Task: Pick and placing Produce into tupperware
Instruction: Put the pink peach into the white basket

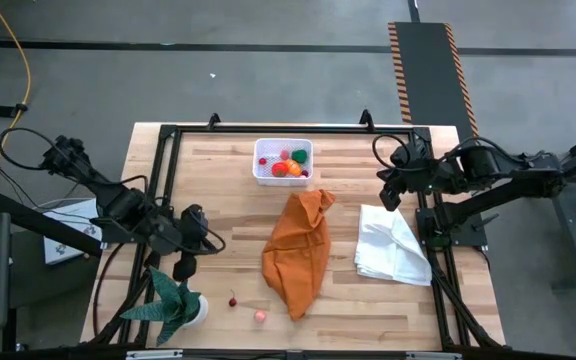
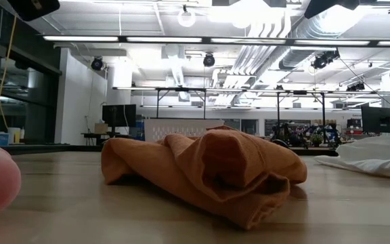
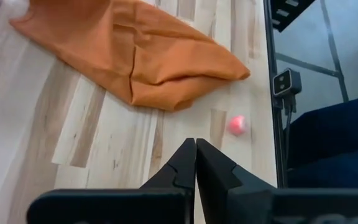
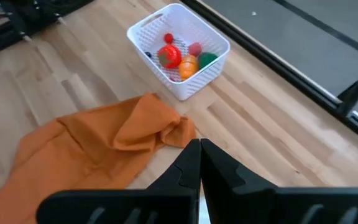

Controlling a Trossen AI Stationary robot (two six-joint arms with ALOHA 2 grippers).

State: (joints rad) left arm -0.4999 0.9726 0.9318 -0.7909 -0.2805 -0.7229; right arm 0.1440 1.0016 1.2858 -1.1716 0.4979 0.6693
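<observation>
Tub [image 1: 283, 162] stands at the far middle of the tabletop [image 1: 218, 190] and already holds several pieces: red, orange and green among them. Two pieces remain loose on the near side: a pink piece [image 1: 260, 316] close to the front edge, and a dark cherry [image 1: 233, 301] just beside it, toward the potted plant [image 1: 175, 308]. An orange cloth [image 1: 300, 250] lies between these two and the tub; a white cloth [image 1: 392, 245] lies to its right.

Left gripper [image 1: 182, 268] hangs over the near-left tabletop, close to the plant, jaws clenched together and empty. Its wrist view shows the pink piece [image 3: 237, 124] ahead of the fingertips and off to one side of their line, near the table edge, with nothing in between.

Right gripper [image 1: 389, 198] is parked at the far right, jaws likewise clenched on nothing, pointing toward the tub [image 4: 179, 48].

Finding: the left arm is plainly the nearer to both loose pieces; the right is well apart from them. The pink piece looks round, so no long axis governs the grasp. The jaws must release before descent. The carry to the tub passes the orange cloth; snagging is a risk.
</observation>
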